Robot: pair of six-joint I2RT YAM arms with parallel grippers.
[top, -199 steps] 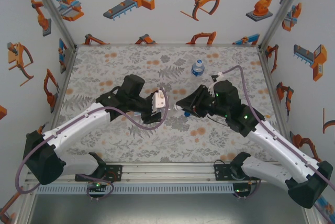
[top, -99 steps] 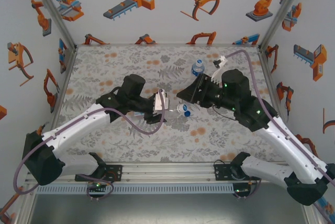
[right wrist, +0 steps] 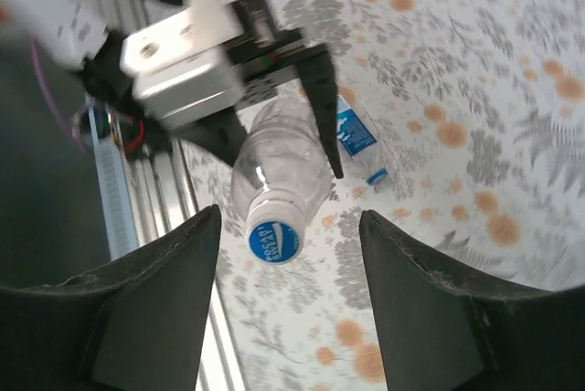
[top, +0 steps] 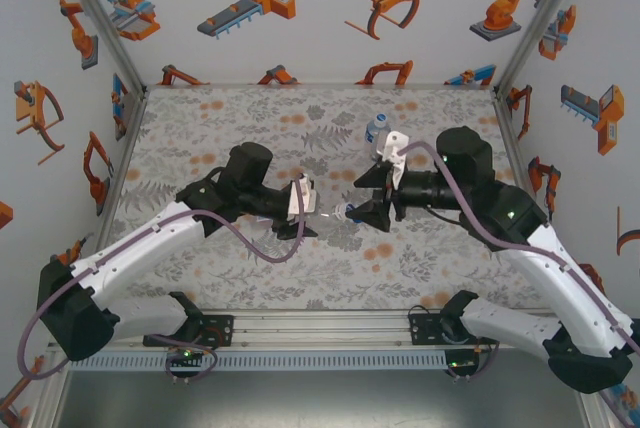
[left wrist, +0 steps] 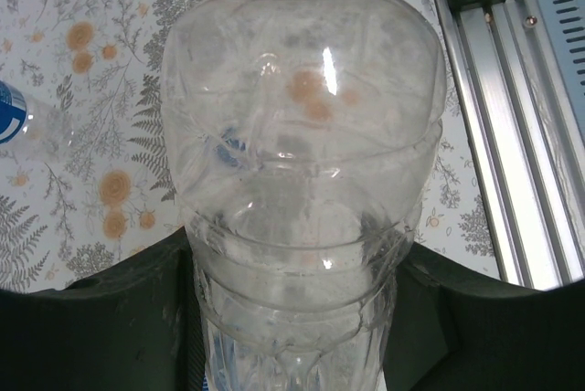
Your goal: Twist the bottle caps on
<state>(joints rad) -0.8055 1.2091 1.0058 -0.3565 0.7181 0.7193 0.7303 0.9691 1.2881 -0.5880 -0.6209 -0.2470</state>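
Your left arm reaches in from the near-left corner over the table.

The left tool is clamped on a clear bottle. The bottle is held on its side above the flowered mat, with its neck pointing at the right arm. In the left wrist view the dark fingers press on the ribbed lower body from both sides. The unlabelled shoulder bulges out in front, and you can see the mat straight through it.

Below and past the held bottle, a second bottle with a blue-and-white label lies flat on the table. A small pale round piece sits just beside its end, too small for you to name.

A blue cap sits on the neck of the held bottle, its white lettering facing the right wrist camera. You cannot tell how far it is threaded on.

Your right tool stands wide, with one finger on each side of the cap and neither touching it. From above it faces the left tool closely, with the capped neck between them.

Behind the right tool, toward the far edge, a third bottle stands upright. It has a blue label and is well apart from the other two.
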